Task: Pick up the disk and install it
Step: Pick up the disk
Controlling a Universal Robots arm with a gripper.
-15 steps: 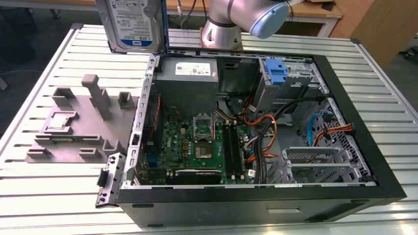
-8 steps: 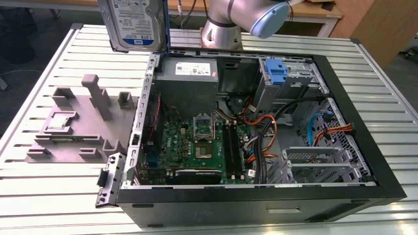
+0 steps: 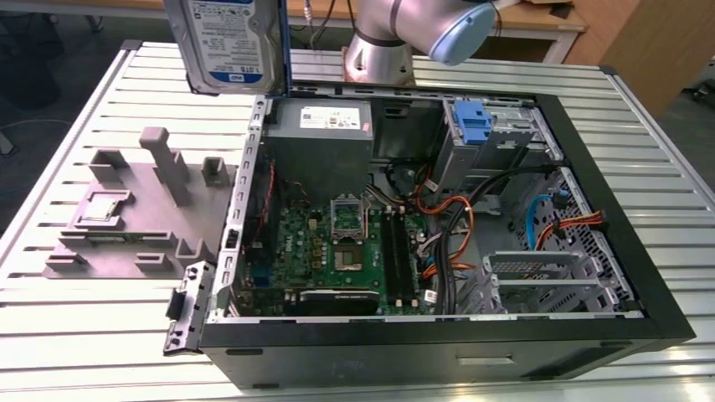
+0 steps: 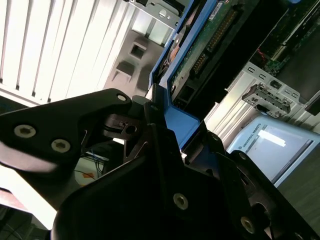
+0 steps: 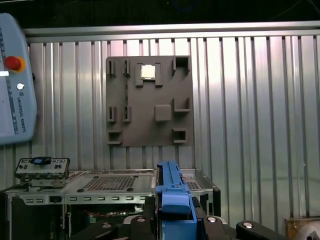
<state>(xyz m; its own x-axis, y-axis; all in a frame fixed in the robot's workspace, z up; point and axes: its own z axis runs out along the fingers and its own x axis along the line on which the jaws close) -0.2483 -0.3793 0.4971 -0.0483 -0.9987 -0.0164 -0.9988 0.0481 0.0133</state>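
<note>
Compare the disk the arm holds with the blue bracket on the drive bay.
The disk hangs upright in the air, clamped in the gripper; the blue bracket sits inside the case on the grey drive bay. The disk shows a silver face with a white-and-blue label; the bracket is bare plastic. Both carry blue plastic.

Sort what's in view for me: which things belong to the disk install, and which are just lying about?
Job in hand:
the disk, clamped in the gripper, up in the air
the open computer case
its drive bay

Lying about:
the grey fixture block with a chip on it
the teach pendant
</note>
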